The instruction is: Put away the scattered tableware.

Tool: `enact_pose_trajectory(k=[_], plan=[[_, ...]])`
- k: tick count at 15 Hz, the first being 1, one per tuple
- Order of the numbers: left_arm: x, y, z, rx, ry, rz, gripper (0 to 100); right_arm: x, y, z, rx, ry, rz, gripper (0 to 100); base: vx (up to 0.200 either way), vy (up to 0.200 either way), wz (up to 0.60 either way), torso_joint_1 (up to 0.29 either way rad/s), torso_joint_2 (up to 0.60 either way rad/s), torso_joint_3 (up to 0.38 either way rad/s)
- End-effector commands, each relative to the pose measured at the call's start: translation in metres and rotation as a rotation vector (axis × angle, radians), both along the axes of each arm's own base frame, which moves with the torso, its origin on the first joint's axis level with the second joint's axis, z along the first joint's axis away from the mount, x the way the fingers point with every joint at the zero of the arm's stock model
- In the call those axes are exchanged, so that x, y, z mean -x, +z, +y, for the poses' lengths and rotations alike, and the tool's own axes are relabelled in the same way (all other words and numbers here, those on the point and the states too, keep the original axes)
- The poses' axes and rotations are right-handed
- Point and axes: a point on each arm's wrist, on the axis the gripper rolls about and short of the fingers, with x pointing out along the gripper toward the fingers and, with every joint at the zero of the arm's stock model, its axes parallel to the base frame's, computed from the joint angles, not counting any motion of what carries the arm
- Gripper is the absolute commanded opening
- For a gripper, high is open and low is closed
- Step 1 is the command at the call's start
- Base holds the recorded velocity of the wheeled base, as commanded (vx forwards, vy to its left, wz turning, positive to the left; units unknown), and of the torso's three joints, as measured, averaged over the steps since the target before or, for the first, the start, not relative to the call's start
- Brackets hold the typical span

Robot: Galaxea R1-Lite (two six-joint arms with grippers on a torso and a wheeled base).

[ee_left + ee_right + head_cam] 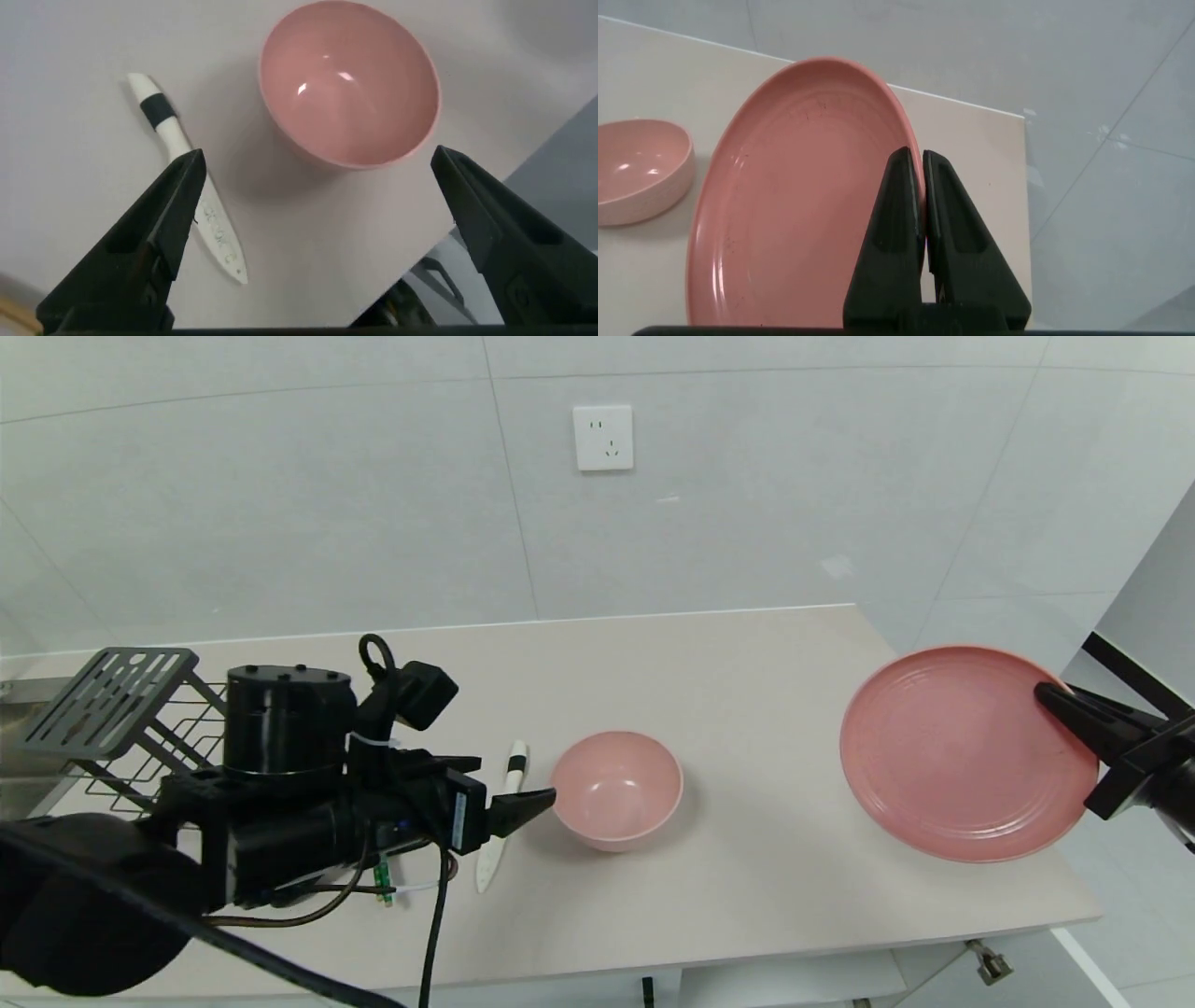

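Observation:
A pink plate (957, 751) is lifted and tilted above the table's right end, with my right gripper (1047, 695) shut on its right rim; the same plate (799, 201) and gripper (922, 163) show in the right wrist view. A pink bowl (616, 789) stands upright mid-table, and a white knife with a black band (501, 812) lies just left of it. My left gripper (541, 795) stands open just left of the bowl, above the knife. Its fingers (168, 219) spread wide, with the knife (187, 173) beside one.
A black wire dish rack (121, 719) stands at the table's far left. The beige table (747, 672) ends just under the plate on the right. A tiled wall with a socket (603, 437) rises behind.

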Motion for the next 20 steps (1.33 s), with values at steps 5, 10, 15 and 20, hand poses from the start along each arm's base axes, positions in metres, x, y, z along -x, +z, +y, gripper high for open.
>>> enact_pose_trajectory(k=[5, 10, 15, 20], plan=[[-0.033, -0.028, -0.018, -0.028, 0.018, 0.026, 100, -0.001, -0.003, 0.0, 0.0, 0.002, 0.014, 0, 0.0, 0.0, 0.0, 0.0, 0.0, 0.0], [-0.048, -0.035, -0.026, -0.031, 0.014, 0.029, 100, 0.0, -0.003, 0.001, 0.0, 0.003, 0.014, 0, 0.0, 0.0, 0.0, 0.0, 0.0, 0.0], [-0.073, -0.08, -0.039, -0.066, 0.003, 0.118, 100, 0.001, -0.003, 0.001, 0.002, 0.006, 0.015, 0, 0.0, 0.0, 0.0, 0.0, 0.0, 0.0], [-0.077, -0.075, -0.042, -0.049, 0.001, 0.084, 100, 0.002, -0.005, 0.001, 0.002, 0.006, 0.023, 0, 0.0, 0.0, 0.0, 0.0, 0.0, 0.0]])
